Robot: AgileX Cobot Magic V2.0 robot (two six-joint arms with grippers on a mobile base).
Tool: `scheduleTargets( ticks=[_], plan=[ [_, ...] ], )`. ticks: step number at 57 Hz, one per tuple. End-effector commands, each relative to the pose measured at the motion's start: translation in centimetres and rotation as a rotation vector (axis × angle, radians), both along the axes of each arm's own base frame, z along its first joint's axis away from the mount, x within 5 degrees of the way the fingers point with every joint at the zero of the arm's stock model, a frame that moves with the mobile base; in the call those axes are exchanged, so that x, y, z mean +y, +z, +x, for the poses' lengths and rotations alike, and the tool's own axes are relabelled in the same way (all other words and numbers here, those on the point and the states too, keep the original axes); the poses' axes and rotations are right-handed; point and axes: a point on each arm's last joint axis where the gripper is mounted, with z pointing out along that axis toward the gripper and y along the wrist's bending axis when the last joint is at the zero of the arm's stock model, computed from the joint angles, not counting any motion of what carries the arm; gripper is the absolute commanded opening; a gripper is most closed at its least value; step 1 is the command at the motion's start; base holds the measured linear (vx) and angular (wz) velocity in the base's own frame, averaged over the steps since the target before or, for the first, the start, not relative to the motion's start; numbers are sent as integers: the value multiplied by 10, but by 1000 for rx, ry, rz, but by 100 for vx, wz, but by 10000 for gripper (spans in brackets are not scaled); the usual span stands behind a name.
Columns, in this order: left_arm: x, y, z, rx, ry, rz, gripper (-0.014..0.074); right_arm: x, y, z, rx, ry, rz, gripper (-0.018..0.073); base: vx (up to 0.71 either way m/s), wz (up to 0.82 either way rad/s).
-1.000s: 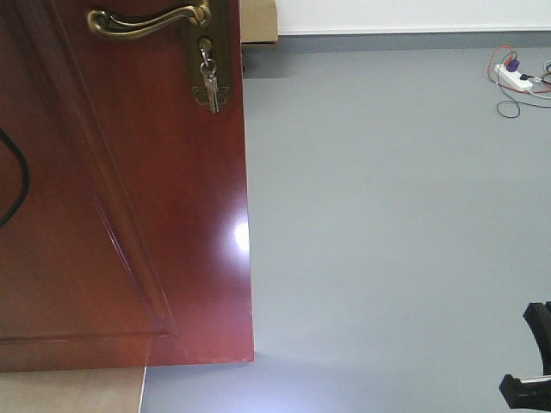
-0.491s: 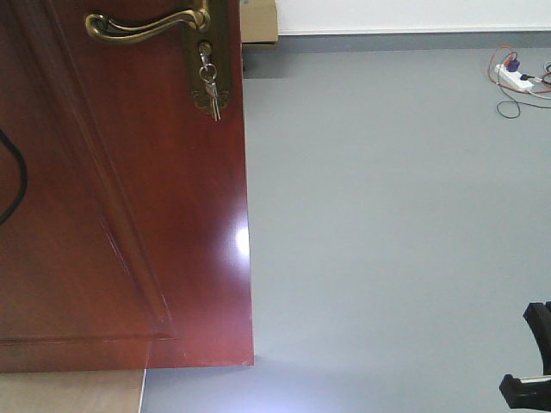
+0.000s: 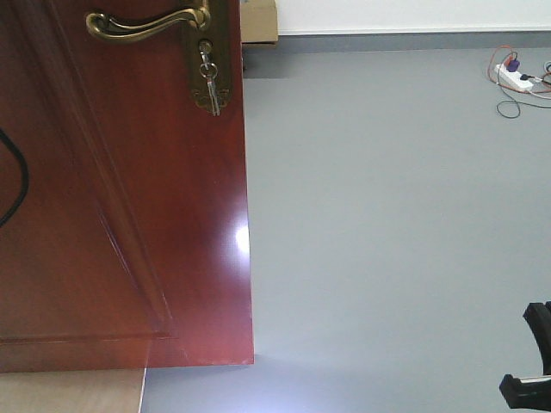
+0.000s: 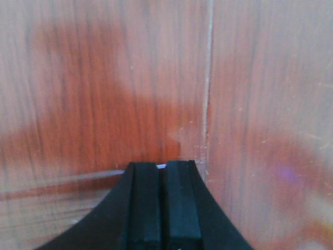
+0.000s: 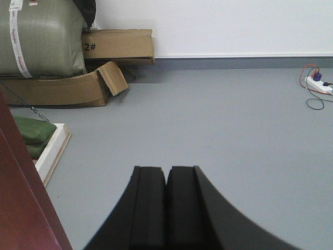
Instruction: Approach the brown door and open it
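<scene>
I count one brown door (image 3: 120, 215), filling my front view from nine o'clock inward, with one brass lever handle (image 3: 146, 23) at eleven o'clock and one bunch of keys (image 3: 209, 86) hanging under it. One white power strip (image 3: 519, 79) sits at two o'clock. On the right wrist view I get two cardboard boxes (image 5: 62, 88) at ten o'clock, one big green sack (image 5: 41, 39) on them, and one white tray (image 5: 52, 151) at nine. Two grippers: left gripper (image 4: 160, 208), right gripper (image 5: 166, 208), each pinched together.
</scene>
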Motion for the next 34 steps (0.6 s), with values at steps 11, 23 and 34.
scheduleTargets(
  ticks=[11, 23, 34],
  plan=[
    [-3, 20, -11, -58, -31, -55, 67, 0, 6, 2, -80, -2, -5, 0, 0, 0],
    [-2, 20, -11, -57, -26, -55, 67, 0, 6, 2, -80, -2, -5, 0, 0, 0],
    [-4, 18, -11, -61, -29, 56, 67, 0, 6, 2, -80, -2, -5, 0, 0, 0]
  ],
)
